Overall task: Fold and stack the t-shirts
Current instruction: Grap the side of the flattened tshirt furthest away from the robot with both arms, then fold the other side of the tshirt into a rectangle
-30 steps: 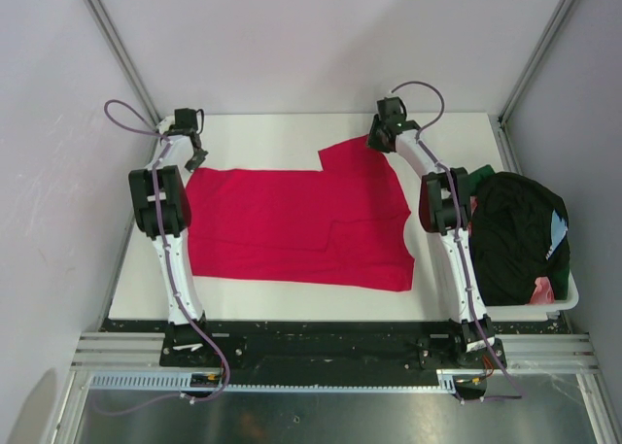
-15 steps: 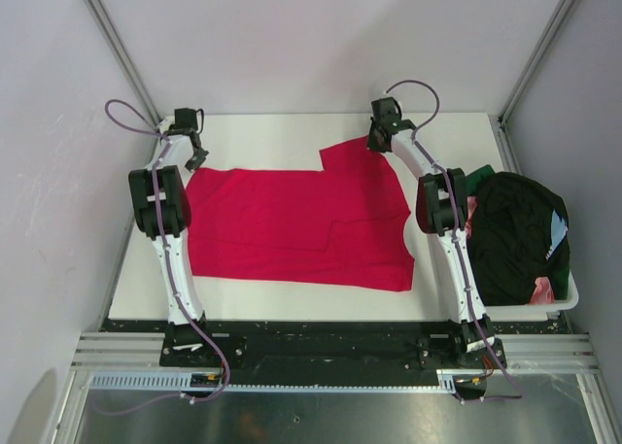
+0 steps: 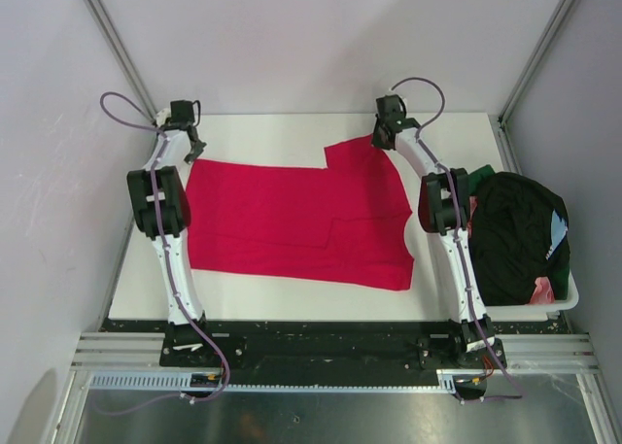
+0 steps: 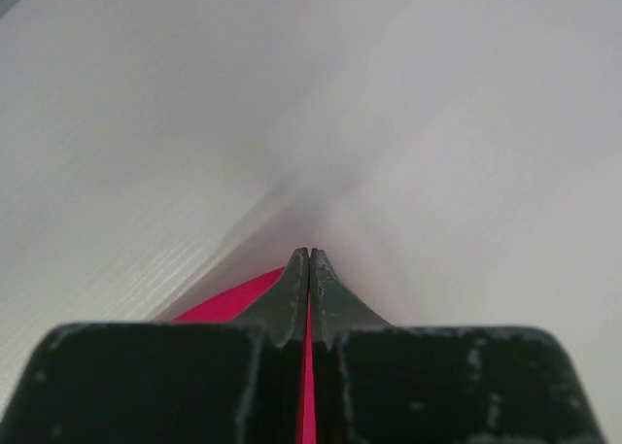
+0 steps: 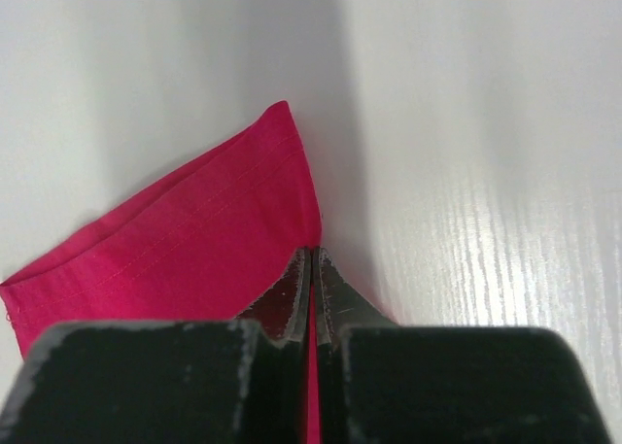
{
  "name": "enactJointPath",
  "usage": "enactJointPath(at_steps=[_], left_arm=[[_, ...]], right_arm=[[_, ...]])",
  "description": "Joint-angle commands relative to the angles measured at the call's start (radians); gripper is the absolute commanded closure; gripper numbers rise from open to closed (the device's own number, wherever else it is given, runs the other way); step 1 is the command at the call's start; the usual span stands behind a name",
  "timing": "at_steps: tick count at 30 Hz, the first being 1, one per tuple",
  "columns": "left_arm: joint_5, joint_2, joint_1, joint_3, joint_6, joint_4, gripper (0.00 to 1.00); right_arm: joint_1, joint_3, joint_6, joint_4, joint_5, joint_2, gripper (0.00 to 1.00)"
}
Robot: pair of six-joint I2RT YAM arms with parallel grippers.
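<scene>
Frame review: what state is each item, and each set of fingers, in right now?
Red t-shirt: on table with near side folded over, pinched at two far corners.
Left fingers: shut on red t-shirt.
Right fingers: shut on its sleeve.
White tub: heaped with loose shirts.

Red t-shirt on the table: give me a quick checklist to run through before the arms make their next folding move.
1. Left fingers shut on the red t-shirt at its far left corner: ok, red cloth shows between them.
2. Right fingers shut on the far sleeve edge: ok.
3. The rest of the shirt lies flat on the table: ok.
4. The white tub of other shirts sits apart from the red cloth: ok.
5. How many layers each grip has caught: cannot tell.
</scene>
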Motion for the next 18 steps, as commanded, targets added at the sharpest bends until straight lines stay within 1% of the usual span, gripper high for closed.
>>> enactJointPath(at_steps=[1, 4, 8, 12, 18], left_arm=[[0.003, -0.045, 0.011, 0.080, 0.030, 0.012, 1.00], [0.002, -0.055, 0.013, 0.084, 0.038, 0.012, 1.00], [0.008, -0.081, 0.017, 0.067, 0.054, 0.012, 1.00], [0.003, -0.109, 0.018, 0.035, 0.070, 0.011, 1.00], [-0.019, -0.183, 0.020, -0.066, 0.078, 0.012, 1.00]], right_arm=[[-0.014, 0.052, -0.002, 0.034, 0.018, -0.107, 1.00], [-0.011, 0.028, -0.005, 0.025, 0.024, -0.147, 1.00], [-0.009, -0.051, 0.003, 0.013, 0.032, -0.223, 1.00], [0.002, -0.186, 0.020, 0.012, 0.036, -0.332, 1.00], [0.027, -0.429, 0.049, 0.015, 0.039, -0.496, 1.00]])
